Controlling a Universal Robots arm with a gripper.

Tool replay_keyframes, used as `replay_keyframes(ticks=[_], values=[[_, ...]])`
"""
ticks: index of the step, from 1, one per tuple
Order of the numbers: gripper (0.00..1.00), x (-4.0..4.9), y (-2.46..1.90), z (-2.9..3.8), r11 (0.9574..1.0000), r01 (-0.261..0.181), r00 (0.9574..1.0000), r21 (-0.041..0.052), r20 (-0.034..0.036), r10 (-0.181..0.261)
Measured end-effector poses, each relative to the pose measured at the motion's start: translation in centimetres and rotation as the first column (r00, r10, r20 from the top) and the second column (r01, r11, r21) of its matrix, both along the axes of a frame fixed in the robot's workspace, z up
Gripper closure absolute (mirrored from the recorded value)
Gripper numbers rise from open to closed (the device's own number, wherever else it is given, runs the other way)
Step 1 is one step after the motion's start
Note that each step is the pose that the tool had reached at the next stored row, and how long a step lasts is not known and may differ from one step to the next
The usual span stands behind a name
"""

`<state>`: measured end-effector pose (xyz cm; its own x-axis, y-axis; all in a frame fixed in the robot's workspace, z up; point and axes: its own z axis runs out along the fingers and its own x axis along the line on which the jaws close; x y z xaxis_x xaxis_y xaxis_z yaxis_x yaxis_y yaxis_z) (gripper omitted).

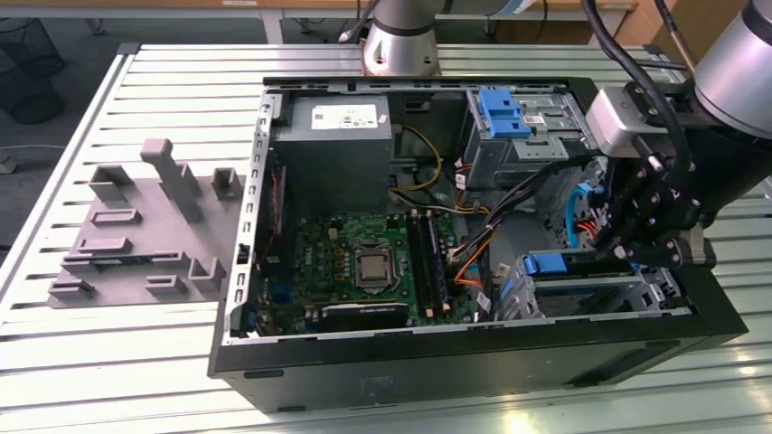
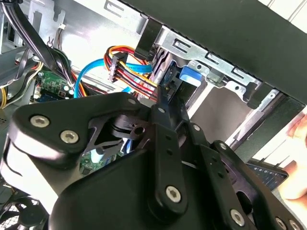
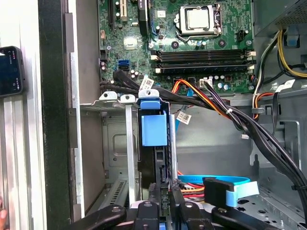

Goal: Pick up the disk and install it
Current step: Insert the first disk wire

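My black pincer (image 3: 162, 194) is part open at the end of the silver metal disk in its blue plastic carrier (image 3: 153, 127), on edge in the grey metal drive cage (image 3: 115, 143) slot. Beyond, at twelve o'clock, lies the green motherboard (image 3: 192, 48).

One open computer case (image 1: 483, 362) lies on one slatted table (image 1: 145, 362), holding one motherboard (image 1: 362, 262), one power supply (image 1: 332, 149) and two blue drive brackets (image 1: 503, 113); beside the case, one grey fixture plate (image 1: 139, 235).
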<state>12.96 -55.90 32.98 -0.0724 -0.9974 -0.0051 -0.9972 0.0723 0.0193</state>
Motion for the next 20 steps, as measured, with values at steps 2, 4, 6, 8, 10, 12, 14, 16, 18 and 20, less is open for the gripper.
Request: replay_keyframes(ticks=[2, 4, 6, 8, 10, 12, 14, 16, 18, 20], values=[[0.76, 0.00, 0.00, 0.20, 1.0000, 0.000, 1.0000, 0.0009, 0.0000, 0.000], [0.76, 0.00, 0.00, 0.52, 1.0000, 0.000, 1.0000, 0.0013, 0.0000, 0.000], [0.76, 0.00, 0.00, 0.84, 1.0000, 0.000, 1.0000, 0.0020, -0.0002, 0.000], [0.76, 0.00, 0.00, 1.14, 1.0000, 0.000, 1.0000, 0.0028, -0.0003, 0.000], [0.77, 0.00, 0.00, 1.17, 1.0000, 0.000, 1.0000, 0.0030, -0.0003, 0.000], [0.89, 0.00, 0.00, 1.18, 1.0000, 0.000, 1.0000, 0.0031, -0.0003, 0.000], [0.89, 0.00, 0.00, 1.21, 1.0000, 0.000, 1.0000, 0.0028, -0.0003, 0.000], [0.89, 0.00, 0.00, 1.21, 1.0000, 0.000, 1.0000, 0.0029, -0.0003, 0.000], [0.89, 0.00, 0.00, 1.23, 1.0000, 0.000, 1.0000, 0.0029, -0.0004, 0.000], [0.89, 0.00, 0.00, 1.26, 1.0000, 0.000, 1.0000, 0.0028, -0.0003, 0.000]])
